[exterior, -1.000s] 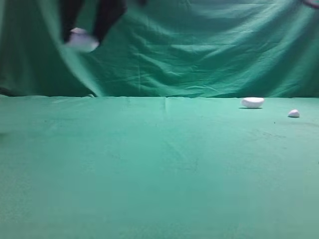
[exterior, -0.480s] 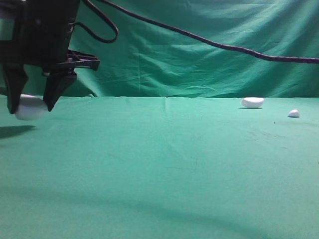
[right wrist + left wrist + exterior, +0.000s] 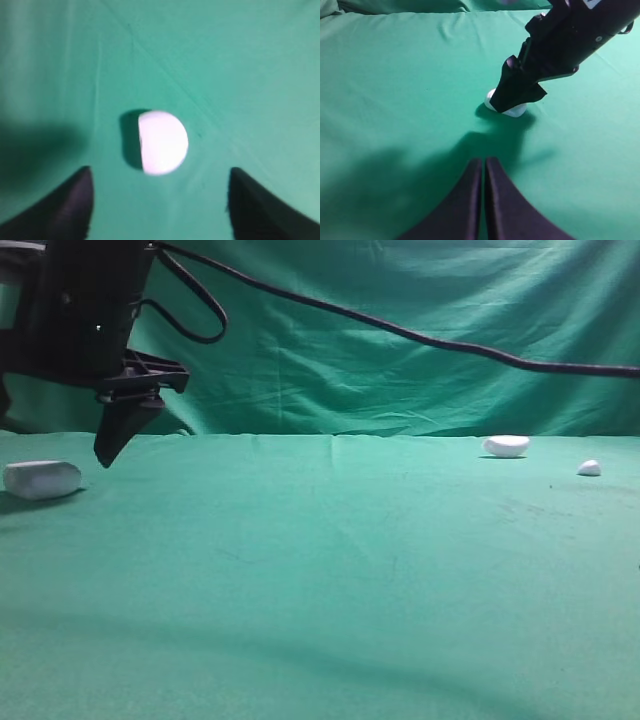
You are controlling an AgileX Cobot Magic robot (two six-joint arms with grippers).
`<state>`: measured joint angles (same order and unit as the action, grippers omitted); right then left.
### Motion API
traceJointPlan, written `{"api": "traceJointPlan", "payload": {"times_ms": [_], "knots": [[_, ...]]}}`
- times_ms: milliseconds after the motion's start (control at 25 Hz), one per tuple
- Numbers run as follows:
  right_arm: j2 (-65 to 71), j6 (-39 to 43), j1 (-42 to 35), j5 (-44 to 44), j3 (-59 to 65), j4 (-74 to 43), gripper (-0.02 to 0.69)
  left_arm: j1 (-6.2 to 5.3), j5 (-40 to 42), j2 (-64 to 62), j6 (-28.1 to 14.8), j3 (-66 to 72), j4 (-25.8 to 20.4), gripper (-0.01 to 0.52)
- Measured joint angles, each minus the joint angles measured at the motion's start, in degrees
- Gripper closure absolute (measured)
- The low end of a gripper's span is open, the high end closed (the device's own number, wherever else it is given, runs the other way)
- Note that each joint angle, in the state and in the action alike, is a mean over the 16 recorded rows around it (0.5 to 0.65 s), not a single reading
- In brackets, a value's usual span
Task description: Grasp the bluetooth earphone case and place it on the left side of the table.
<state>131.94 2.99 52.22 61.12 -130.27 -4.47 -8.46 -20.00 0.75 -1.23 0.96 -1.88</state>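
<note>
Item one, far left: we record the bluetooth earphone case [image 3: 42, 479], a white rounded oblong lying on its side on the green tabletop [image 3: 320, 580], free of any grip. Just right of it and raised above the cloth, the right gripper [image 3: 160, 200] hangs with its jaws spread apart and holding nothing; the case sits on the cloth between and beyond them in its wrist view. A black cable [image 3: 420, 338] trails rightward. The left gripper [image 3: 484, 200] shows its jaws pressed together, empty. Far right: a white half-dome lump [image 3: 506, 446], then a small white bit [image 3: 589, 468].
</note>
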Motion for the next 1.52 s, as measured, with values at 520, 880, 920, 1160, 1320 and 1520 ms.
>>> {"api": "traceJointPlan", "payload": {"times_ms": [520,880,920,1160,1320,1520], "knots": [[-16.43,3.82,-2.97,11.04,2.84,-4.04,0.662,0.00,0.00,0.00,0.00,0.00,0.00,0.514],[-36.80,5.69,-7.13,11.15,26.02,-4.66,0.665,0.00,0.00,0.00,0.00,0.00,0.00,0.514],[-39.40,6.14,-7.57,11.08,29.18,-4.78,0.665,0.00,0.00,0.00,0.00,0.00,0.00,0.514],[-55.56,9.11,-9.24,8.10,47.98,-5.44,0.665,0.00,0.00,0.00,0.00,0.00,0.00,0.514],[-66.21,10.95,-9.57,3.31,59.45,-5.61,0.665,0.00,0.00,0.00,0.00,0.00,0.00,0.514],[-78.87,12.27,-9.63,-5.78,72.17,-4.26,0.665,0.00,0.00,0.00,0.00,0.00,0.00,0.514]]}}
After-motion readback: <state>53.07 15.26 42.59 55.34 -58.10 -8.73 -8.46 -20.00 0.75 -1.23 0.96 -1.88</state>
